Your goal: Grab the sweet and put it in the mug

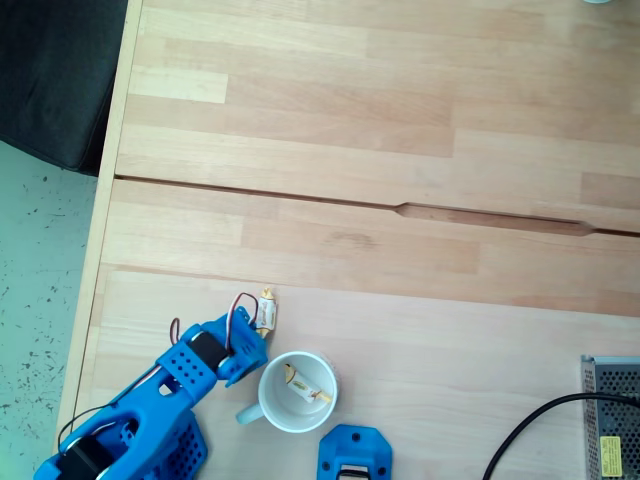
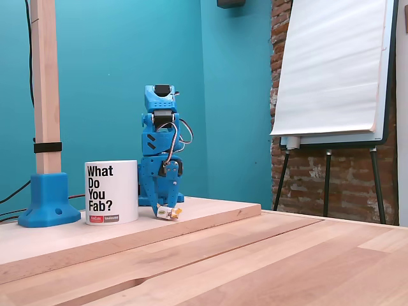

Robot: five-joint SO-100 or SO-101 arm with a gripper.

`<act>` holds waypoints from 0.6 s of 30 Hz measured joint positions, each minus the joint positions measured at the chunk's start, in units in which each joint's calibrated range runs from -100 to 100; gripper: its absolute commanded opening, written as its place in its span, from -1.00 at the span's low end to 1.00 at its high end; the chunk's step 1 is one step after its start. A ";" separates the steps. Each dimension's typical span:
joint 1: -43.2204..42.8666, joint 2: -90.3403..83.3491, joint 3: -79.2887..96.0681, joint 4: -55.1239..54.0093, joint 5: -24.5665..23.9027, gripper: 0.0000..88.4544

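The white mug (image 1: 275, 398) stands near the table's front edge, its handle pointing lower left; in the side fixed view the mug (image 2: 111, 191) bears black lettering. One sweet (image 1: 306, 386) lies inside it. A second sweet (image 1: 266, 312), cream with yellow-gold twisted ends, rests on the wood just to the upper left of the mug and shows at table level as the sweet (image 2: 169, 213). My blue gripper (image 1: 257, 335) reaches down from the lower left, and its fingers are open at the near end of that sweet. In the side view the gripper (image 2: 167, 207) points straight down beside the mug.
A blue plastic base (image 1: 353, 455) sits at the bottom edge right of the mug. A metal mesh box (image 1: 610, 415) with a black cable (image 1: 530, 430) is at the lower right. A wooden post in a blue foot (image 2: 49, 197) stands left of the mug. The table edge (image 1: 100, 250) runs down the left.
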 measured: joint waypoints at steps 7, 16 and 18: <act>-3.47 0.00 0.00 0.00 0.00 -1.00; -4.36 0.00 0.09 0.00 0.00 -1.00; -4.36 0.00 0.09 0.00 0.00 -1.00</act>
